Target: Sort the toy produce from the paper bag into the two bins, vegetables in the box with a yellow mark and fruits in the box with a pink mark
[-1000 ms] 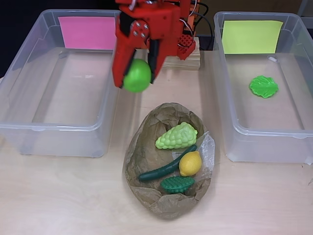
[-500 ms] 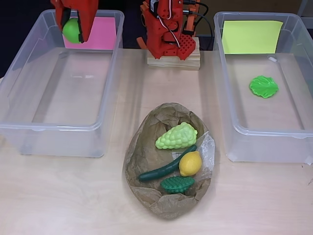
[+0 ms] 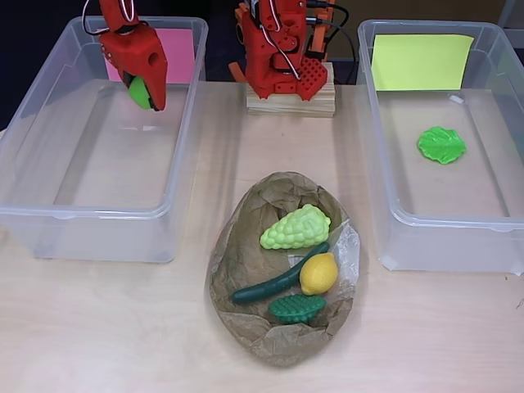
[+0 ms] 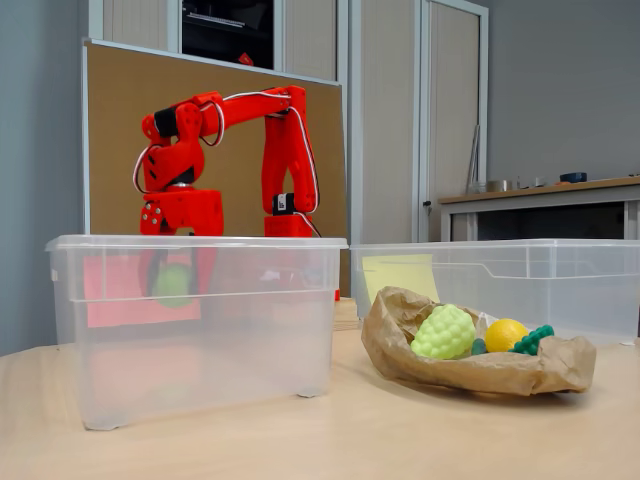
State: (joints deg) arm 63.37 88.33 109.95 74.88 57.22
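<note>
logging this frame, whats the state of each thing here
claw: shut on green ball, lowered inside pink-marked bin
green ball: held, not yet released
pink-marked bin: open, nothing lying in it
yellow-marked bin: open, holds green leaf
paper bag: open, mouth facing up
grapes, cucumber, lemon, dark green leaf: resting in bag, unsorted

In the overhead view, one bin [image 3: 49, 221] fills the left, another bin [image 3: 393, 229] the right. The bag [image 3: 246, 262] lies lower centre between them, holding grapes [image 3: 295, 228], cucumber [image 3: 274, 286], lemon [image 3: 318, 273] and a leaf [image 3: 296, 308]. Another leaf [image 3: 441, 145] lies in the right bin.
</note>
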